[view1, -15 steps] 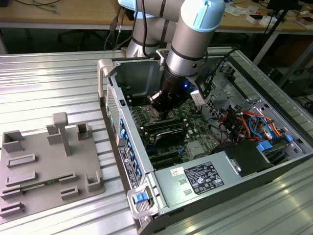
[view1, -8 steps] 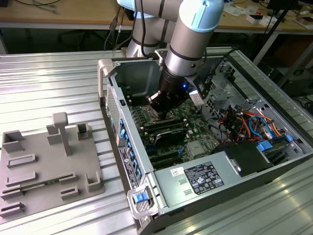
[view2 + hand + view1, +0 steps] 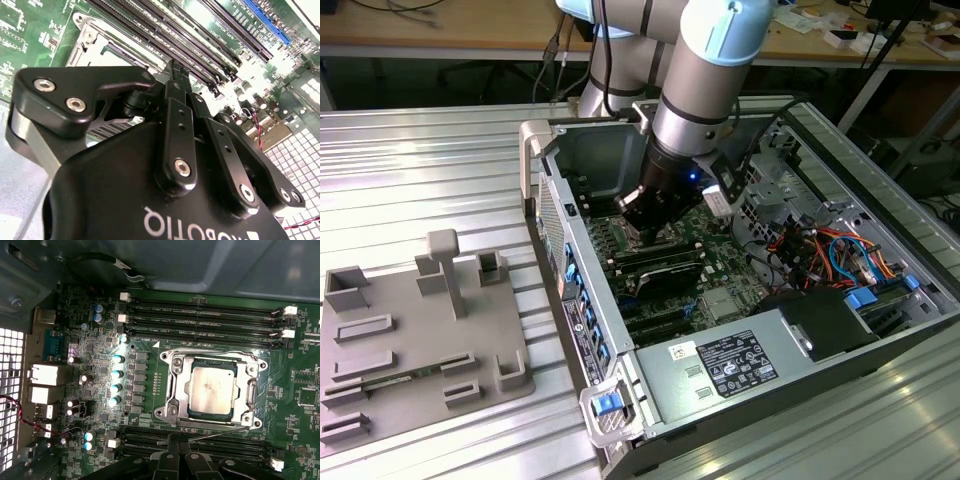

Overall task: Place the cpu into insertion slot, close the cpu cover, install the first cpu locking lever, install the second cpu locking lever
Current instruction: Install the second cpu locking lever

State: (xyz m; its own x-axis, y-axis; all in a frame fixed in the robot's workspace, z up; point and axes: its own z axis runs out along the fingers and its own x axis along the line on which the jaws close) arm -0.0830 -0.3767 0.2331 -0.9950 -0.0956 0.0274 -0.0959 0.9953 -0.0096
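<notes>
In the first wrist view the cpu [image 3: 210, 390], a dull silver square, lies in the insertion slot [image 3: 167, 412]. The cpu cover [image 3: 251, 390] lies flat around it as a silvery frame. A thin metal locking lever [image 3: 220, 431] runs along one side of the socket, and its free end reaches my fingertips. My gripper [image 3: 178, 441] is shut, tips together beside that lever end; I cannot tell whether it clamps the rod. The second wrist view shows the gripper [image 3: 175, 70] over the memory slots, with the socket corner [image 3: 90, 40] behind. In the exterior view the gripper [image 3: 655, 215] is low inside the case.
Long black memory slots [image 3: 200, 315] flank the socket on both sides. The open computer case [image 3: 570, 330] walls surround the arm. Orange and blue cables [image 3: 830, 250] and a power supply [image 3: 720, 365] sit toward the exterior view's right. A grey fixture plate [image 3: 410, 340] lies at its left.
</notes>
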